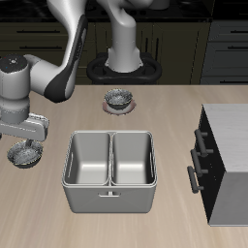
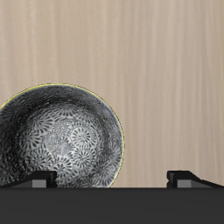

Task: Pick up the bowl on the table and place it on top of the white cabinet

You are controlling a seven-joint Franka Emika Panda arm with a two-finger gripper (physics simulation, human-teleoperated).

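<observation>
Light beige wood grain runs across the wide table (image 1: 155,218), with dark kitchen cupboards behind it. Near one end of the table sits the small round grey metallic bowl (image 1: 24,153), shallow, its inside covered in a dark speckled, flower-like pattern that shows clearly in the wrist view (image 2: 59,136). The gripper (image 1: 23,134) hangs directly above this bowl, fingers pointing down; in the wrist view the two dark fingertips (image 2: 38,178) stand spread apart, nothing between them, and the bowl lies off-centre under them, so one finger sits over the bowl's inside while the other is over bare wood beyond the rim. That offset suits a pinch on the rim wall, by my judgement. A second, same-looking grey bowl (image 1: 118,98) rests farther back, near the robot's base. A shiny steel double basin (image 1: 109,170) stands mid-table, smooth-walled and boxy. Well apart, at the table's other end, is the boxy white cabinet (image 1: 231,136), pale grey-white flat top, black front with dark bar handles.
</observation>
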